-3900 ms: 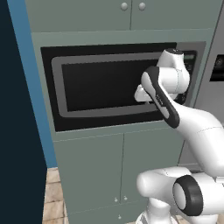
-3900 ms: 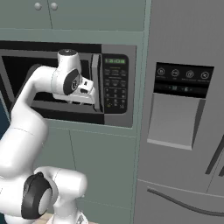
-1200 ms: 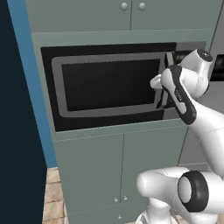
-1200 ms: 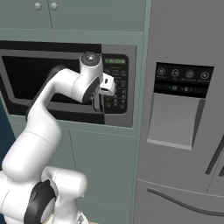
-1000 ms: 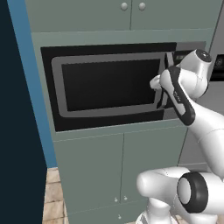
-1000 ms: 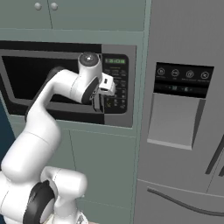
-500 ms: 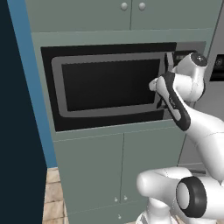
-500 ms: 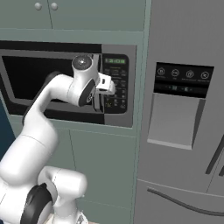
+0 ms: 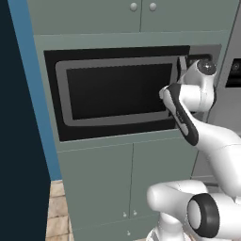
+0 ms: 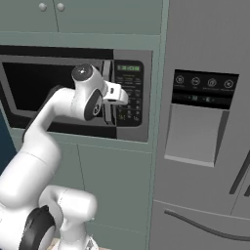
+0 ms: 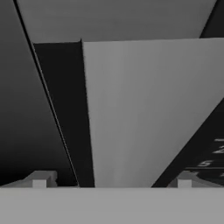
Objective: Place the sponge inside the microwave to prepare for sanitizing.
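Nearest the cameras, the robot's white base and lower arm are cut off at the bottom edges of both base views. From there the arm climbs to the microwave point(image 9: 117, 94), its forearm crossing the lower right corner of the dark window.

In the hand view the gripper point(image 11: 111, 180) sits very close to the appliance: the two fingertips point(image 11: 40, 179) stand far apart at the bottom corners, jaws spread wide with nothing clamped between them. A broad pale grey vertical bar rises between the tips — probably the door handle, though at this range its ends run out of view and I cannot tell whether the tips touch it. To its right, faint keypad digits show on a dark slanted panel.

In the right base view the gripper point(image 10: 108, 110) is at the seam between the door and the keypad point(image 10: 129, 100), the white hand showing clearly to the right of the wrist. In the left base view the hand hides the door's right edge, so contact cannot be read there either.

The microwave door lies flush and shut, built into green cabinets point(image 9: 127, 179), its window dark, the cavity hidden. Beyond it to the right stands a grey fridge point(image 10: 205, 146) with a dispenser panel, cropped at the frame.
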### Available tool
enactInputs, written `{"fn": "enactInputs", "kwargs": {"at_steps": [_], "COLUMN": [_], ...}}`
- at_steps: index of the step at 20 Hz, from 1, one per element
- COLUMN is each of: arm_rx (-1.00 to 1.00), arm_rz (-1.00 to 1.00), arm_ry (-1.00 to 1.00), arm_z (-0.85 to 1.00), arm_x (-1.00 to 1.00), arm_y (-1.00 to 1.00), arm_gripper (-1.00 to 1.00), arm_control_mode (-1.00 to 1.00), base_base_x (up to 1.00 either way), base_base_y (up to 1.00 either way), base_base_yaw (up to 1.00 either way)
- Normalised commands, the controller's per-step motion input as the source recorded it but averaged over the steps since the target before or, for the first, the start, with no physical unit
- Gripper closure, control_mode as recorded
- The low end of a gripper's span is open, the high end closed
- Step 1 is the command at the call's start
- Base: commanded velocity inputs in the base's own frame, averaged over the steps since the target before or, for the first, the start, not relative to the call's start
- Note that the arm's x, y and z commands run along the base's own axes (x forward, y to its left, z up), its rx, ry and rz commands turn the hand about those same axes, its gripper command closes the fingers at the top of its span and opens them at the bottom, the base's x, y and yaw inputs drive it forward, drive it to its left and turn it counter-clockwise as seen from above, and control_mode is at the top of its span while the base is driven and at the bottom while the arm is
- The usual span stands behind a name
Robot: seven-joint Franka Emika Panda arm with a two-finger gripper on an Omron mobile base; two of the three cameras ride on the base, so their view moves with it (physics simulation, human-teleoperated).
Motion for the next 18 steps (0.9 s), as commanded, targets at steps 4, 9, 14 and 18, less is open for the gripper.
{"fn": "enactInputs", "kwargs": {"at_steps": [4, 9, 14, 18], "arm_rx": [-0.05, -0.01, 0.0, 0.04], "arm_rz": [-0.07, -0.06, -0.05, 0.0], "arm_ry": [-0.01, -0.01, 0.0, 0.0], "arm_z": [-0.24, -0.23, -0.18, -0.12], "arm_x": [0.38, 0.25, 0.04, -0.02], "arm_y": [-0.02, -0.04, -0.02, 0.08], "arm_gripper": [1.0, 1.0, 1.0, 1.0], "arm_control_mode": [-1.0, -1.0, -1.0, -1.0], "base_base_x": [0.0, 0.0, 0.0, 0.0], "base_base_y": [0.0, 0.0, 0.0, 0.0], "base_base_yaw": [0.0, 0.0, 0.0, 0.0]}}
